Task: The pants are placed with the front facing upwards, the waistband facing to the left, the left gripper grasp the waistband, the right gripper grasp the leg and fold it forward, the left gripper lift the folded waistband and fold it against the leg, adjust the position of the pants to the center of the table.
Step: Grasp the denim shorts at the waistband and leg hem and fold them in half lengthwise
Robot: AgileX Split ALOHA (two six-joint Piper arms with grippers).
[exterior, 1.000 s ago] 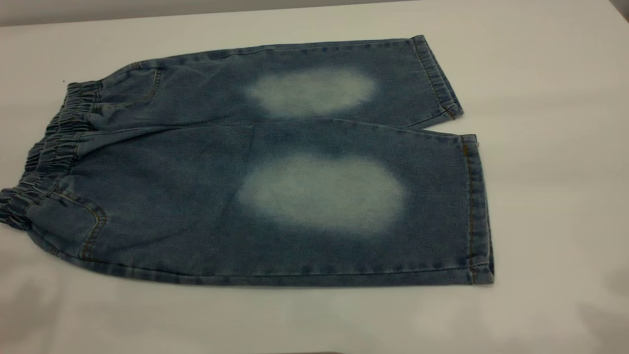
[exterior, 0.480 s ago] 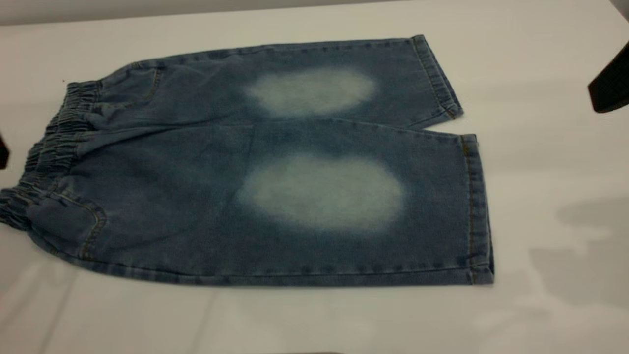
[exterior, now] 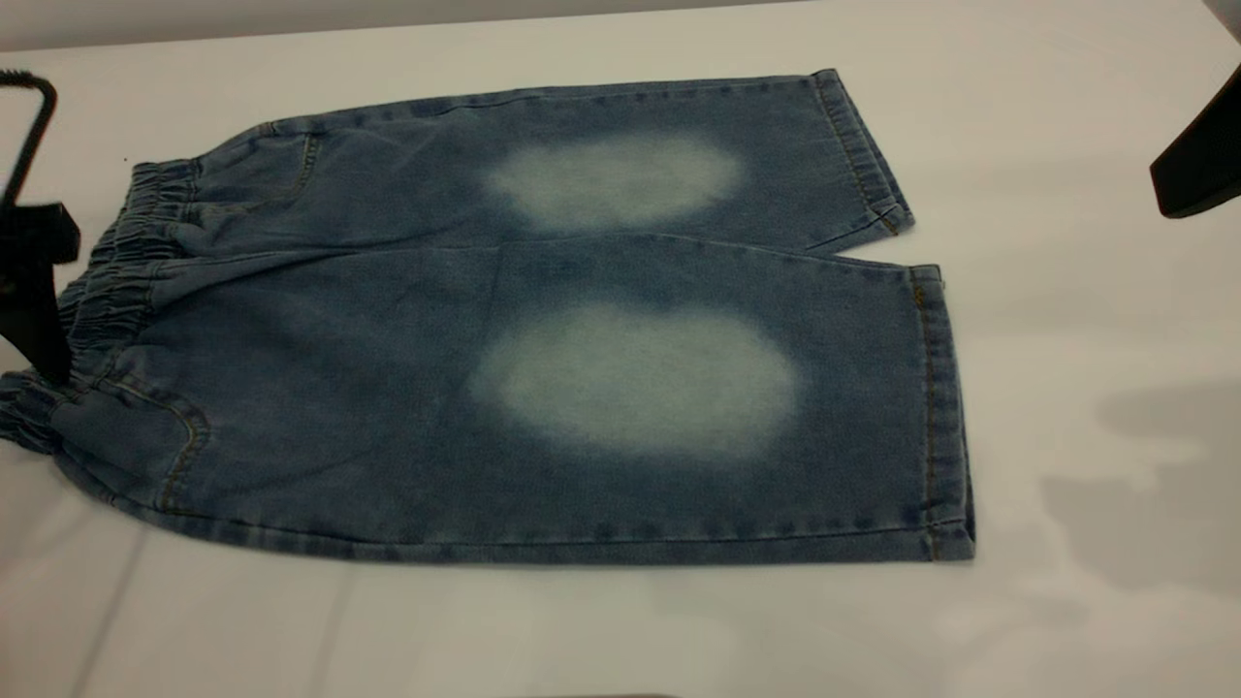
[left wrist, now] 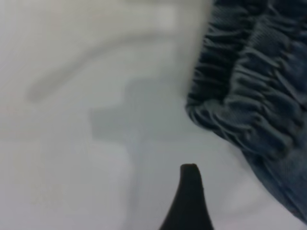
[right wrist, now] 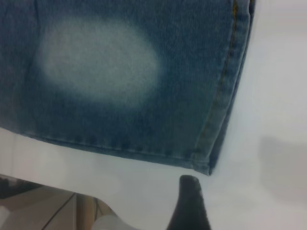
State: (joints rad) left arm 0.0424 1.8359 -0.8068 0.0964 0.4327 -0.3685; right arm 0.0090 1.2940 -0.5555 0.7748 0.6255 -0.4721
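The big white table (exterior: 1066,87) held the blue pants (exterior: 543,320) flat in the middle, waistband (exterior: 107,281) at nine o'clock, where the left gripper (exterior: 39,291) hung, and the right gripper (exterior: 1197,165) was at three o'clock, but I could not tell how either's jaws stood.

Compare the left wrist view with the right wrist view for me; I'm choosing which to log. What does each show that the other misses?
Only the left wrist view shows the waistband, its gathered ruffles bunched at the pants' end, beside bare table. Only the right wrist view shows the leg, with a pale faded oval, its stitched hem and a corner near the table's edge. Both show blue denim on white tabletop, and one dark fingertip of that arm's own gripper, touching nothing.
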